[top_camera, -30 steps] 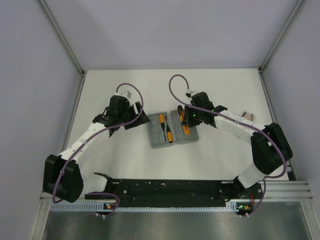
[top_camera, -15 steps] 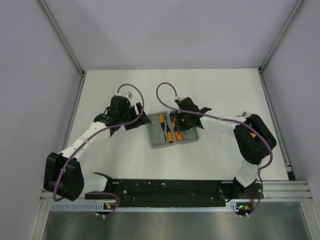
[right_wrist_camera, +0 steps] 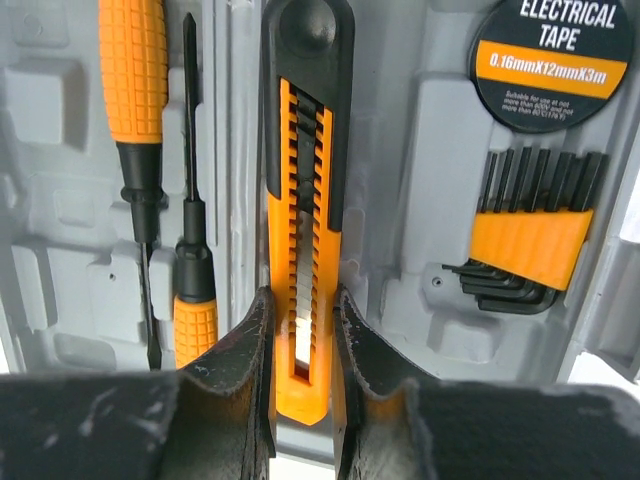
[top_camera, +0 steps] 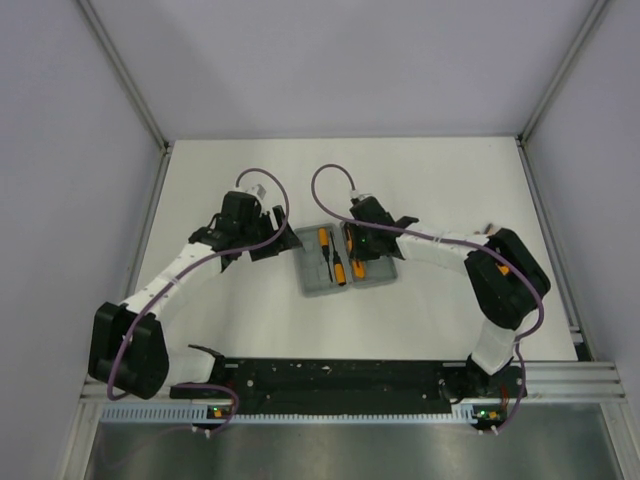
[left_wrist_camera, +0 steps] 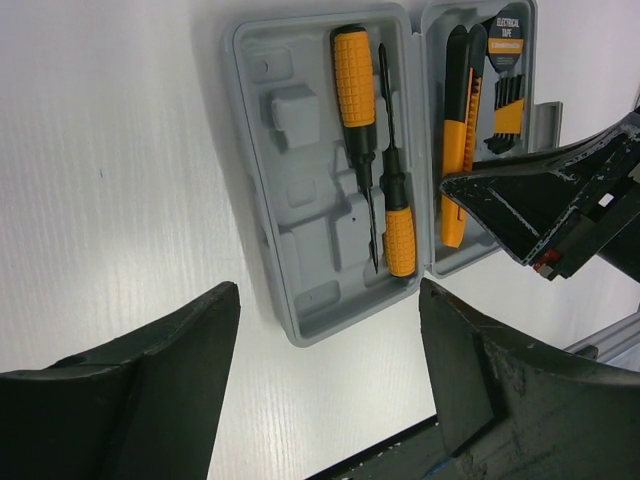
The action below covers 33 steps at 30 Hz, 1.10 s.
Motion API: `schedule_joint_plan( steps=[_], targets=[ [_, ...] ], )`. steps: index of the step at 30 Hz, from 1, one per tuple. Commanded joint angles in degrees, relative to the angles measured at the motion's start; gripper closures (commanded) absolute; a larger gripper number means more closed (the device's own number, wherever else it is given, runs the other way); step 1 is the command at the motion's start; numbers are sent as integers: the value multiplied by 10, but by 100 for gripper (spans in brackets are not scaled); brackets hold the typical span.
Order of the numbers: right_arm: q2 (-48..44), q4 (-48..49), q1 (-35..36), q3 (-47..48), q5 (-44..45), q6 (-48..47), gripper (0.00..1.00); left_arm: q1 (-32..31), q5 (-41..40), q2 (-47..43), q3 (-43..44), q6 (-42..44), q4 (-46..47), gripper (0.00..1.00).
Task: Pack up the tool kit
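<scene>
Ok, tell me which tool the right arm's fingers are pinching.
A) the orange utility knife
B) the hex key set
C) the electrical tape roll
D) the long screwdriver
A: in the right wrist view the right arm's fingers press on both sides of the orange utility knife lying in the grey case.

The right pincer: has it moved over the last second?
Yes. Against the unmoved grey case, the right pincer has slid left, from the case's right edge toward its middle, and now clasps the orange knife.
</scene>
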Motion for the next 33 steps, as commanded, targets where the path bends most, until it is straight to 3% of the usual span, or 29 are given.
schedule_joint_plan(
  steps=[1, 18, 33],
  targets=[
    [21, 14, 11, 27, 13, 10, 99, 2, 8, 0, 2, 11, 7, 24],
    [8, -45, 14, 39, 18, 26, 95, 2, 9, 6, 6, 11, 6, 25],
    [11, -62, 15, 56, 11, 24, 68, 2, 14, 11, 9, 11, 6, 25]
  ],
)
